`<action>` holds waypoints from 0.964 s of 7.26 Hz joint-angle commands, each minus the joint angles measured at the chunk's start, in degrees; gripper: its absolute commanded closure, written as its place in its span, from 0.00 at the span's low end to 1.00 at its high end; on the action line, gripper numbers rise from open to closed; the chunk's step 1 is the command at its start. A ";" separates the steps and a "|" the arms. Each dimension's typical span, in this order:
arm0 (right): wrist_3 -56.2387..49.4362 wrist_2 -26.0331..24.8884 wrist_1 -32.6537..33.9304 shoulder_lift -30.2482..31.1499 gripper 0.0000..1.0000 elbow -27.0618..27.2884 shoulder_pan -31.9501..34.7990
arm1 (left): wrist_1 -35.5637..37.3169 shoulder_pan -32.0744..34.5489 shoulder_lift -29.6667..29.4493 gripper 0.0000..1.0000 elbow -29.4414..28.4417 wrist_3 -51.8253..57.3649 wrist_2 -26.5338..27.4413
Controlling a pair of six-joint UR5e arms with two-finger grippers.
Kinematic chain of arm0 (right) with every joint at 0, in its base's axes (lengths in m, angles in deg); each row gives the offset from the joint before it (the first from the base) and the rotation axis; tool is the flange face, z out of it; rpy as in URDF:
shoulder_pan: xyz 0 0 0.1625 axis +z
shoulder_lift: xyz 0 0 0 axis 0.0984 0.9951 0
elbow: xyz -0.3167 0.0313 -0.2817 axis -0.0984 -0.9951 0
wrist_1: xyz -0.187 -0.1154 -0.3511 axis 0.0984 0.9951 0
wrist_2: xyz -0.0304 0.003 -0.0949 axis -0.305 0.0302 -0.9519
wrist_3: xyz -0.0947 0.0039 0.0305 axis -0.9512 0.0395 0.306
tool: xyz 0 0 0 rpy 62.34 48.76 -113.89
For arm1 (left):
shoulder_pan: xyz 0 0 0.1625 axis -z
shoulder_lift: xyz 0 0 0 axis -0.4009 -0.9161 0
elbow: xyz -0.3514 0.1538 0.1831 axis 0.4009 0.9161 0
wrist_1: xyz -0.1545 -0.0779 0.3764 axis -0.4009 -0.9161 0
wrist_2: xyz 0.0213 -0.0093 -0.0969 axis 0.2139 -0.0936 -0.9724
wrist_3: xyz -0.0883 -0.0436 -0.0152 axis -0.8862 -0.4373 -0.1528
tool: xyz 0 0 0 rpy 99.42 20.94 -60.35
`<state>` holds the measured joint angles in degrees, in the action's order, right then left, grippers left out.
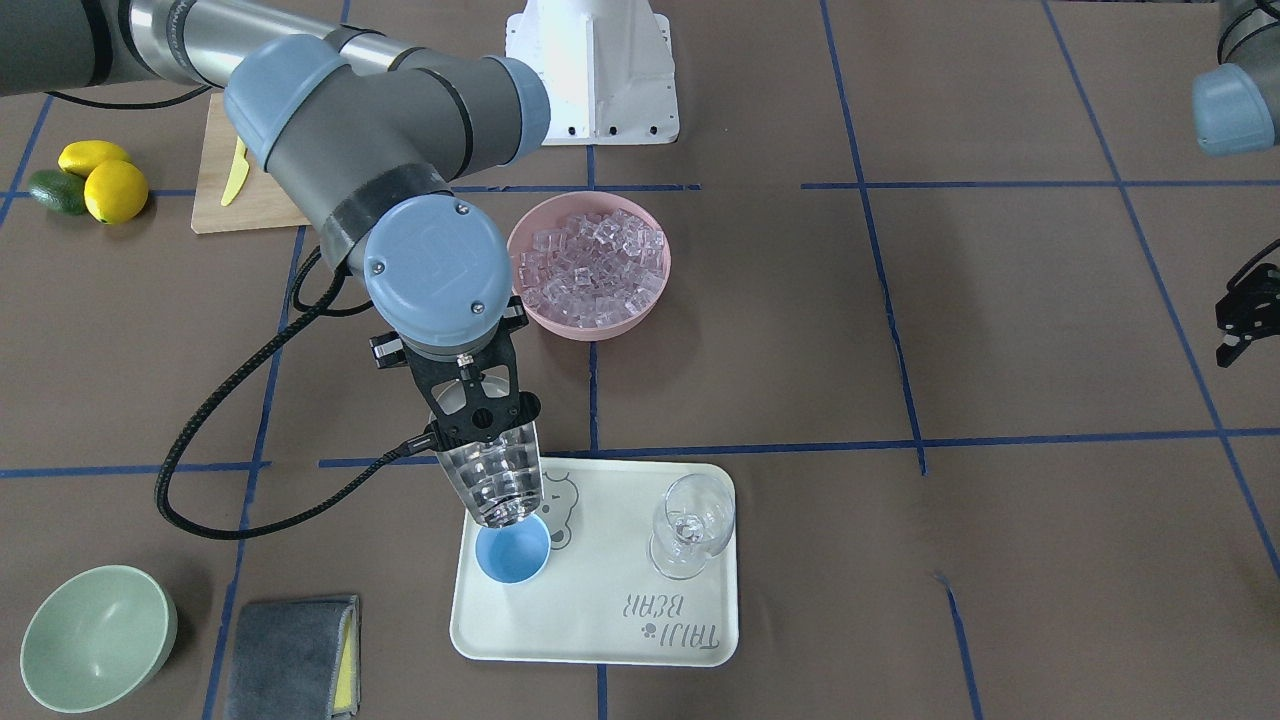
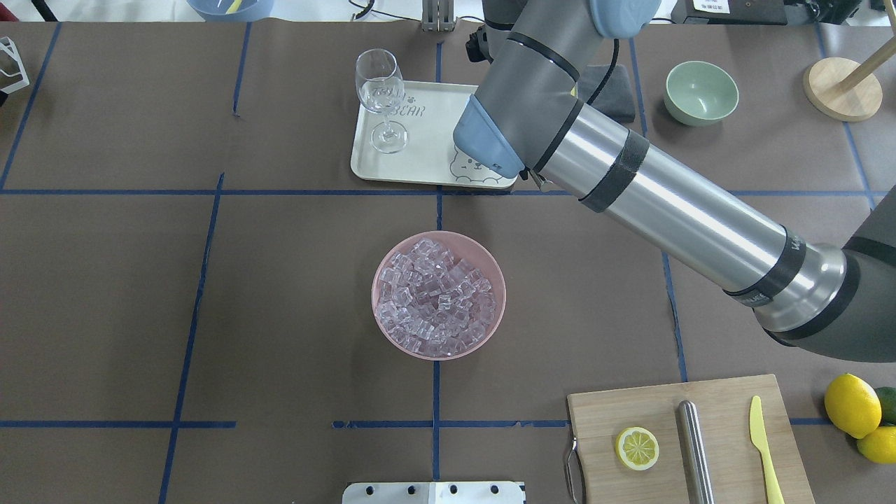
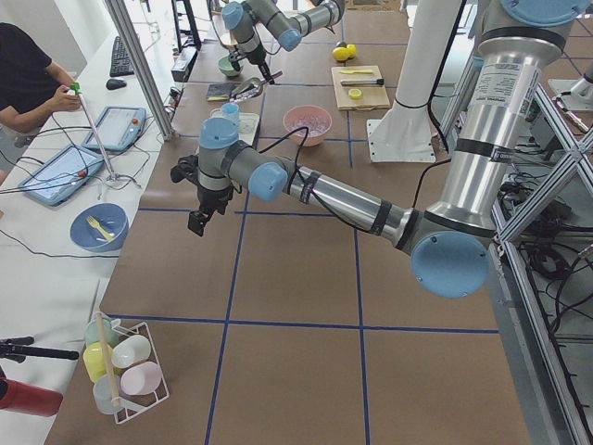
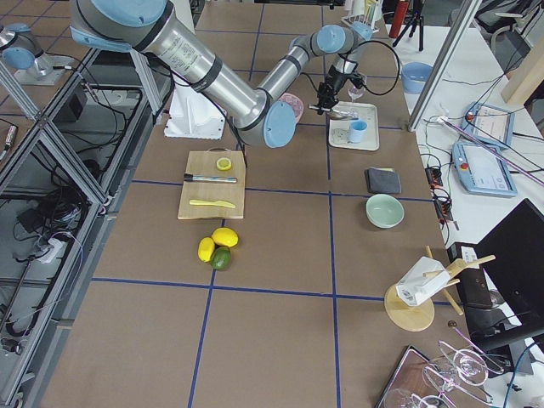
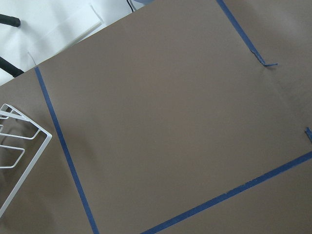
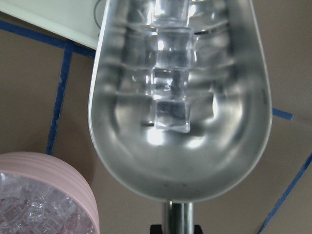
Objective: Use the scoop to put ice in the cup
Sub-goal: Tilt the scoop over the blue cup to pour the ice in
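Left of centre in the front-facing view, we see the right gripper [image 1: 478,412] clamped on the handle of the scoop [image 1: 495,480]. The scoop tilts slightly down with its mouth right over the cup [image 1: 512,553]. The cup stands on the left side of the cream tray [image 1: 600,620].

In the right wrist view the ice [image 6: 169,114] lies as a row of cubes along the middle of the trough. What we can see of the cup's inside looks bare blue, though the scoop's lip hides part of it. So we judge the scooping and the carry done and the pour only beginning: the cubes have yet to slide out into the cup.

Further right and higher in the frame, the pink bowl [image 1: 590,328] holds a heap of more cubes, should another load be wanted. On the tray's right side stands a wine glass [image 1: 690,525].

At the far right edge hangs the left gripper [image 1: 1245,315], well apart from everything and carrying nothing. Its jaws stand wide apart.
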<state>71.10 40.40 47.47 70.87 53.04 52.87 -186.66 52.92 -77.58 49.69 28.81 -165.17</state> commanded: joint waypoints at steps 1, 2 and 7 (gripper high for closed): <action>-0.06 0.76 2.00 -0.61 1.00 -0.61 0.16 | 0.00 0.00 0.09 0.00 -0.11 0.03 0.00; -0.06 1.12 2.45 -1.57 1.00 -2.27 0.24 | -0.09 0.00 0.09 0.00 -0.11 0.12 0.00; -0.15 1.65 7.54 -6.14 1.00 -7.29 0.68 | -0.18 0.00 0.09 0.00 -0.20 0.12 0.09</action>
<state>71.02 42.00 53.88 65.35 46.18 53.42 -186.82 52.92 -77.44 49.49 28.93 -165.09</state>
